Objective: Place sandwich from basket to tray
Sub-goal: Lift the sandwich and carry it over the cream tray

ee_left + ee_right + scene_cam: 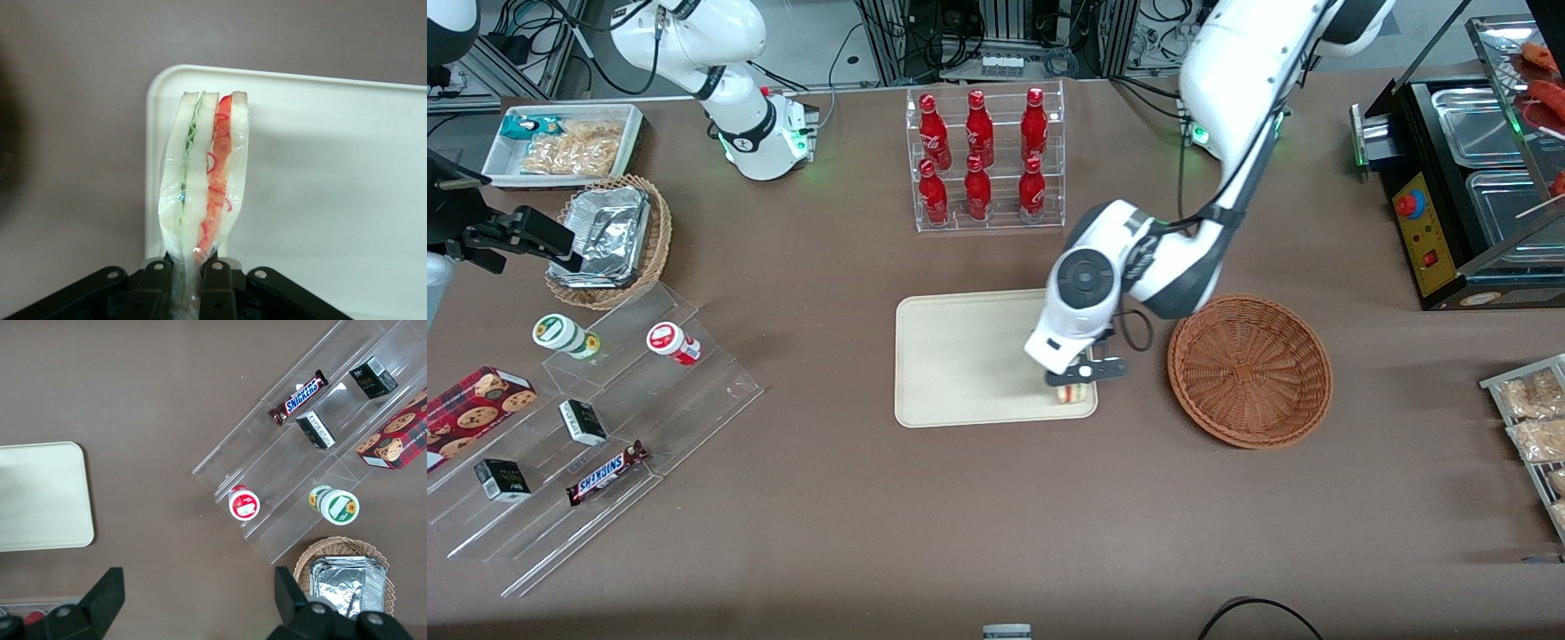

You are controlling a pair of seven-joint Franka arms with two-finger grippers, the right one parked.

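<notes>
Front view: the gripper (1082, 377) hangs over the tray (960, 356) at the corner nearest the basket (1249, 369), which lies at the tray's 3 o'clock. The sandwich (1075, 392) sits under it. Wrist view: fingers (215, 280) pinch the wrapped sandwich (203, 190) over the tray's (333, 200) corner.

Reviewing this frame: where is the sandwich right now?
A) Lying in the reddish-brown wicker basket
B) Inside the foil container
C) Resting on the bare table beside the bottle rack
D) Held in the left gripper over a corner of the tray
D. The gripper is shut on the sandwich, which hangs over the corner of the tray nearest the basket; the basket holds nothing.
</notes>
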